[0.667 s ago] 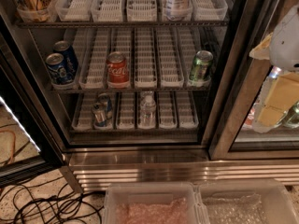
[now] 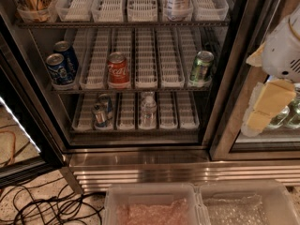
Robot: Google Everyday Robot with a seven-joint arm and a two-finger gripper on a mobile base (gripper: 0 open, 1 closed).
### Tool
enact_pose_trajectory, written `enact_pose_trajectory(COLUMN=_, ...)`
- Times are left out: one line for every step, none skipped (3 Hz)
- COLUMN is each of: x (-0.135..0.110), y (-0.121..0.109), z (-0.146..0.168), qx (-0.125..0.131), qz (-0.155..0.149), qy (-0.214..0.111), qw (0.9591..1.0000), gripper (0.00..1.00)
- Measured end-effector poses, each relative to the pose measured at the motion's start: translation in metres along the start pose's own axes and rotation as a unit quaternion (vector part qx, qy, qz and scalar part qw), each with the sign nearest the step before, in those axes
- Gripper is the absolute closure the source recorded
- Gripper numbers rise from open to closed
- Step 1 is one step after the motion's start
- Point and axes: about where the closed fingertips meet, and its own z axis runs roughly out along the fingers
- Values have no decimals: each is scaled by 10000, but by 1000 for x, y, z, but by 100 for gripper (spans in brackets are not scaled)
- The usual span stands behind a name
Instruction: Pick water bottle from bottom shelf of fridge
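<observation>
Small clear white-capped water bottle (image 2: pixel 148 110) standing in middle lane of dark wire bottom shelf (image 2: pixel 159 131), cream-padded tool (image 2: pixel 265 109) hovering well off right, grip fully open

Off to the right of the fridge (image 2: pixel 140 170), past its black door post, a rounded white housing (image 2: pixel 281 50) of smooth, glossy plastic, bulging like a shell, marked near its lower right by a short row of dark vent slits (image 2: pixel 294 69). At its left edge, a small tan wedge (image 2: pixel 256 57). Just beneath, level with the fridge's lower racks, the gripper (image 2: pixel 265 109): blocky pale-yellow pieces, flat-faced and square-cornered, edged on the left by a whitish, faintly translucent part.
</observation>
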Motion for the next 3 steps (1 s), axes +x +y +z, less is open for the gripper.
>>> enact_pose_trajectory(x=-10, y=5, z=35, qx=-90, qz=502, qy=-93, qw=9987, gripper=0)
enact_pose_trajectory(x=-18, y=14, z=75, qx=-315, qz=939, qy=-119, qw=9950, gripper=0)
enact_pose_trajectory(x=-18, y=14, z=75, qx=-315, qz=940, qy=-119, qw=9950, gripper=0)
